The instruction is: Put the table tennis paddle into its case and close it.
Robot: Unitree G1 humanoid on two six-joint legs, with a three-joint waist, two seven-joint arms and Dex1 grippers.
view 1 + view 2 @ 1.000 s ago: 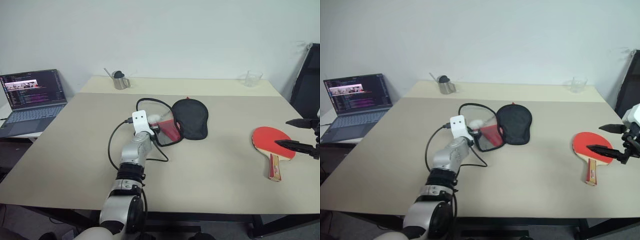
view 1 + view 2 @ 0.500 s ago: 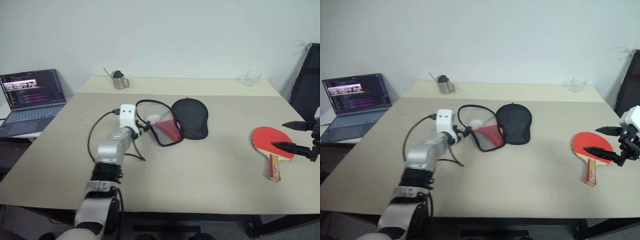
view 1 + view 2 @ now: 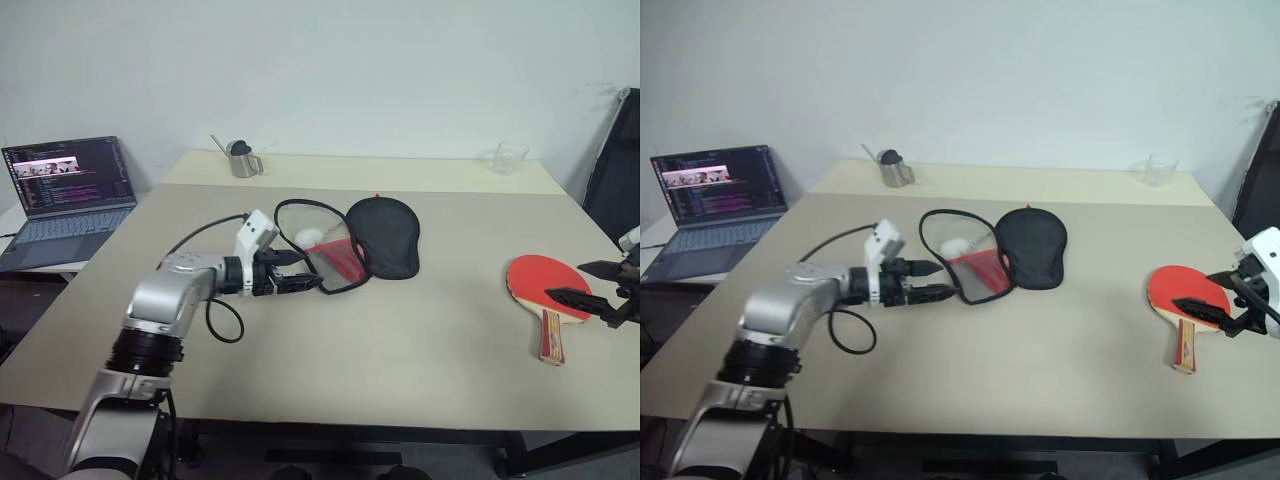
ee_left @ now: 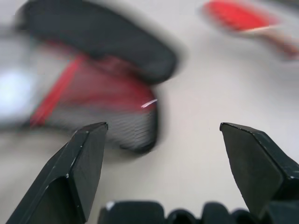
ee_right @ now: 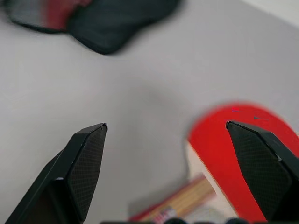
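Two grippers, both spread wide and empty. The left gripper [image 3: 308, 282] points at one case [image 3: 360, 240], lying open mid-table at its 3 o'clock. The right gripper [image 3: 585, 288] hovers at the right edge of one table tennis paddle [image 3: 543, 290], flat on the table [image 3: 420, 340].

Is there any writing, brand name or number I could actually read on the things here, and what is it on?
Nothing can be read as words.
Laptop screen: lines of text and a small picture, too small to read.
Table tennis paddle: a mark on the handle, too small and blurred to read.
Case: no legible logo on the black or red parts that show.
Metal cup and clear cup: no visible lettering.
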